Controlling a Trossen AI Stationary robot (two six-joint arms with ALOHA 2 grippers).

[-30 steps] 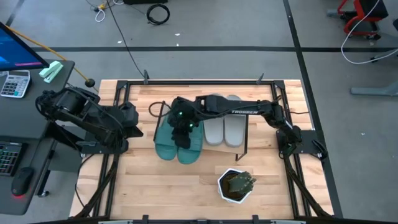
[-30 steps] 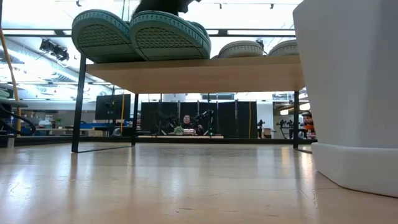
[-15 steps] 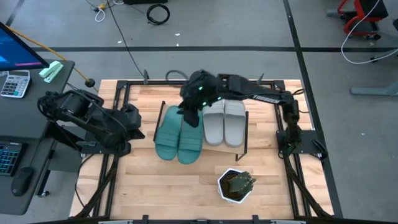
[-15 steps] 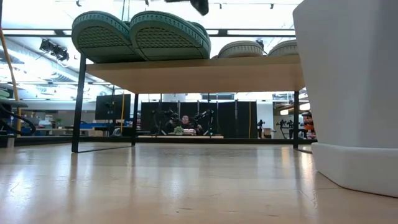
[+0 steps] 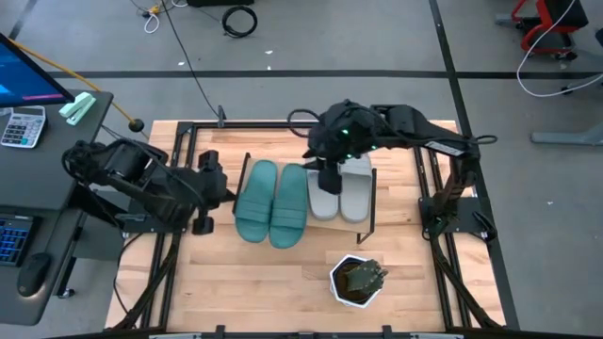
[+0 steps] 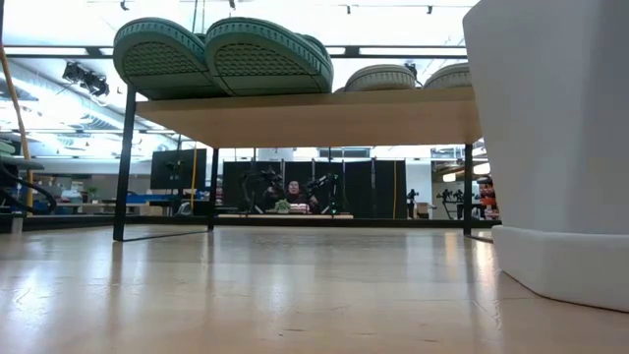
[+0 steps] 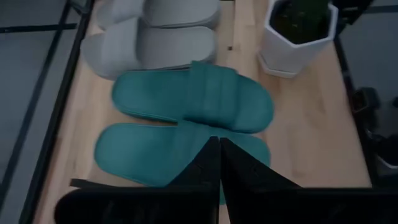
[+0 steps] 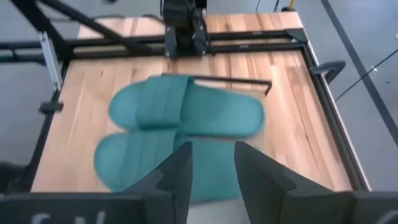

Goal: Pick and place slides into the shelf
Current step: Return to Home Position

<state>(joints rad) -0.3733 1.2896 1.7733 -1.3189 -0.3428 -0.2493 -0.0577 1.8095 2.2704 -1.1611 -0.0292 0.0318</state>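
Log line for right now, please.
slides: all four on shelf | right gripper: open, empty, above shelf | left gripper: shut, empty, left of shelf

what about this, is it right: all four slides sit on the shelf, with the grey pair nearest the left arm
Not quite. All four do sit on the shelf, but the teal pair is nearest the left arm; the grey pair lies toward the right arm. The high view shows it.

White plant pot (image 7: 298, 55) on wooden tabletop (image 5: 236, 282)
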